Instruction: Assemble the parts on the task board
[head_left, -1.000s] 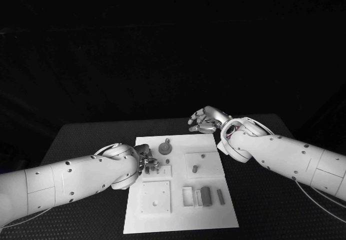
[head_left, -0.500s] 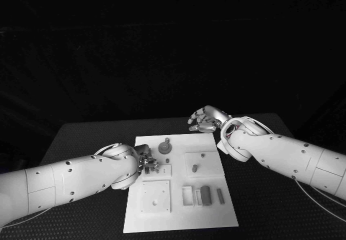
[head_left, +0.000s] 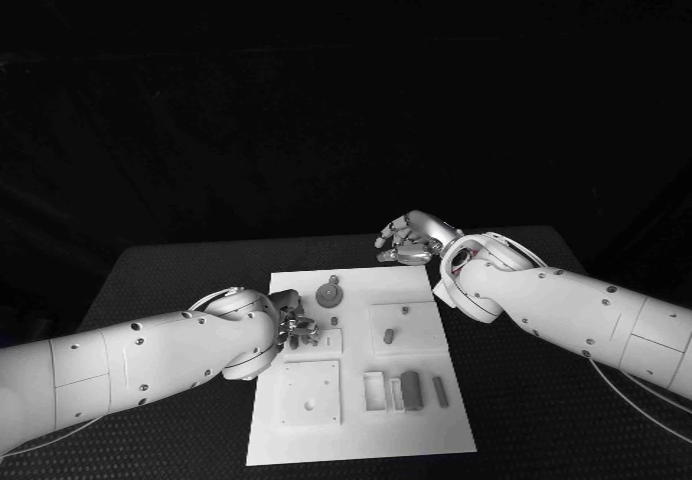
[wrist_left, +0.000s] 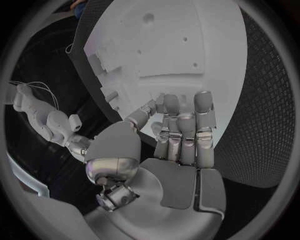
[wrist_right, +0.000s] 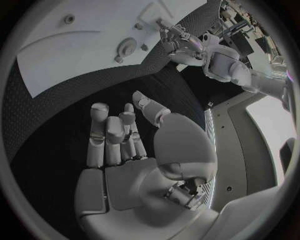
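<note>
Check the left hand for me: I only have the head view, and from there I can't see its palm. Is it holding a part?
Observer: In the left wrist view the left hand has a bare palm, with its fingers curled over the task board. I see no part in it.
Operator: And the right hand?
Observer: The right wrist view shows the right hand empty too, fingers loosely bent.
Operator: What's under it?
Observer: The black table, beside the board's edge, not the board itself.
</note>
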